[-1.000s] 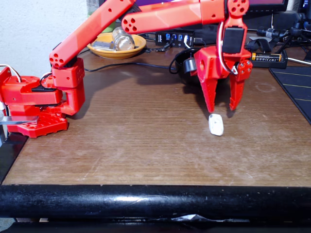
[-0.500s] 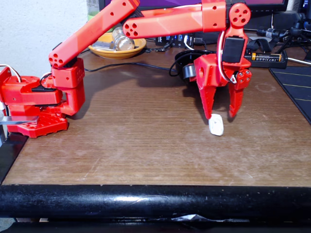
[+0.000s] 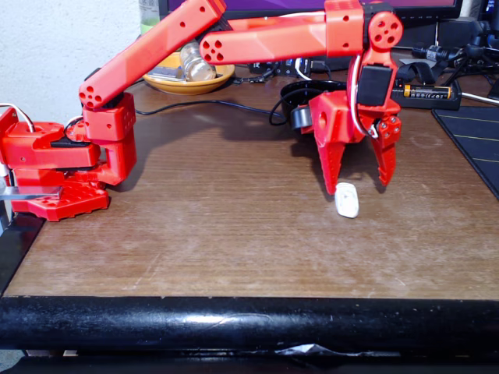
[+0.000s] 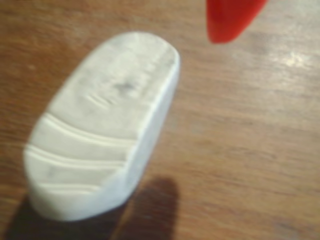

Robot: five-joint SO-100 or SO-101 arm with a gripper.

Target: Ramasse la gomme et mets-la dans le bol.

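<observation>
Gomme (image 3: 347, 200) flat on table (image 3: 195, 226), no legible writing; red fingers (image 3: 332, 167) apart, straddling it.

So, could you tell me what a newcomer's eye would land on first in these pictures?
First the bright red arm, arching from its base at the left of the fixed view across the brown wooden table. Next its hand, open and pointing down, with the small white eraser lying flat on the table between the fingertips. In the wrist view the eraser looms large, grooved at one end, with one red fingertip above it.
</observation>
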